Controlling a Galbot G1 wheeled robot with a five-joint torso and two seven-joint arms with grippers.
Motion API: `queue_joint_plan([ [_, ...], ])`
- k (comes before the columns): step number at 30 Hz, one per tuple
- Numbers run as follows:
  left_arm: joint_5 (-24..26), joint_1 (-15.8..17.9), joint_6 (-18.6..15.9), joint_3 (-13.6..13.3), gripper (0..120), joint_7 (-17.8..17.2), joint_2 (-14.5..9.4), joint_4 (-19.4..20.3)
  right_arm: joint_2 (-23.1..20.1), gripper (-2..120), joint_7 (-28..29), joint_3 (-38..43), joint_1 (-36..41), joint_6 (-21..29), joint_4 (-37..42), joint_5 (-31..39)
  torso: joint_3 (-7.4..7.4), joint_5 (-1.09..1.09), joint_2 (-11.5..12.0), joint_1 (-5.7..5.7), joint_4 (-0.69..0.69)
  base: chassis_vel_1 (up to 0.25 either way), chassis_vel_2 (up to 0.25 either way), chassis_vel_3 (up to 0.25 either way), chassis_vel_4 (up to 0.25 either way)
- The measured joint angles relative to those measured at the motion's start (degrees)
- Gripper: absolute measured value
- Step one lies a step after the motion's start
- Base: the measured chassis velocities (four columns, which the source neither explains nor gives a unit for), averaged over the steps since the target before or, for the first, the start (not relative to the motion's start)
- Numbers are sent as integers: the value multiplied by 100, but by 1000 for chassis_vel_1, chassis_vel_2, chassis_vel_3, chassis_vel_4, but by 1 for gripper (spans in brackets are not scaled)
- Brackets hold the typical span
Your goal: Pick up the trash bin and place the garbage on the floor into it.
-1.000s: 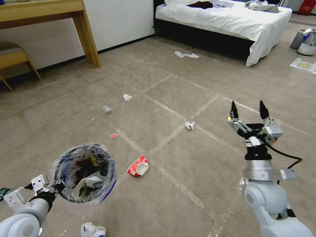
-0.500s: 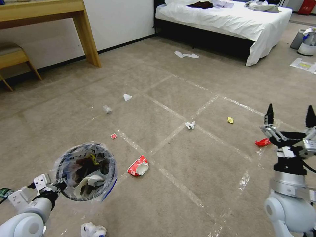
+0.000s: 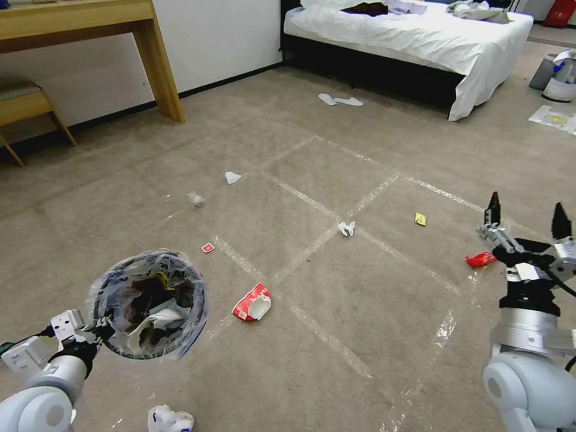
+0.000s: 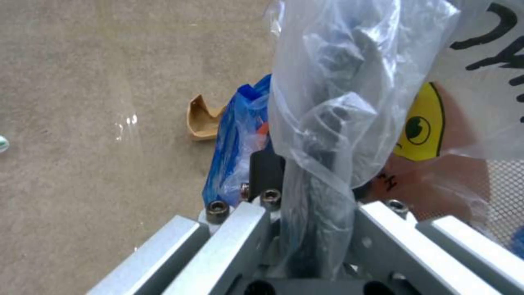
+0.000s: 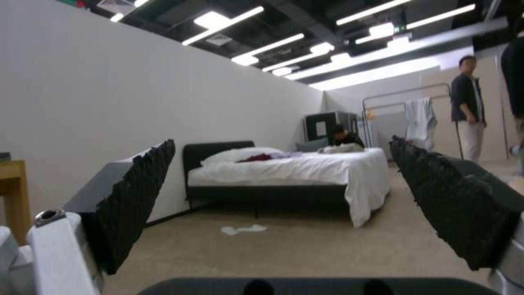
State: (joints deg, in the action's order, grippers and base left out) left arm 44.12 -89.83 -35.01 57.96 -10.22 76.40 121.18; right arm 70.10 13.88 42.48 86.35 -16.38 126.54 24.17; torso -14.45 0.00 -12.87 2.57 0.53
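Head view: left gripper (image 3: 96,332) clamps trash bin (image 3: 147,305) rim.

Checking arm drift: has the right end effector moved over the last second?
Yes. The right end effector, open, swung rightward, past the yellow scrap to beside the red wrapper.

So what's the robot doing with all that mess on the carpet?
It's tidying up. Its left gripper holds the trash bin by the rim, up off the floor, with some rubbish already inside. Its right gripper is raised with jaws open and empty, near a red wrapper. A torn red-and-white cup, white tissues and a small yellow scrap lie on the carpet.
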Motion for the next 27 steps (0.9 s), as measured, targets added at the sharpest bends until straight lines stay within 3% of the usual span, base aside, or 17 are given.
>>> queue_joint_plan([
  [13, -55, 87, -9, 63, 0, -55, -96, -475, -19, 100, -202, -178, -166, 9, -146, 361, 0, 0, 0, 0, -1, 0, 0, 0, 0],
  [27, -14, 127, -10, 46, 0, -80, -90, -463, 68, 100, -415, -222, -88, -115, -137, 131, 0, 0, 0, 0, 0, 0, 0, 0, 0],
])
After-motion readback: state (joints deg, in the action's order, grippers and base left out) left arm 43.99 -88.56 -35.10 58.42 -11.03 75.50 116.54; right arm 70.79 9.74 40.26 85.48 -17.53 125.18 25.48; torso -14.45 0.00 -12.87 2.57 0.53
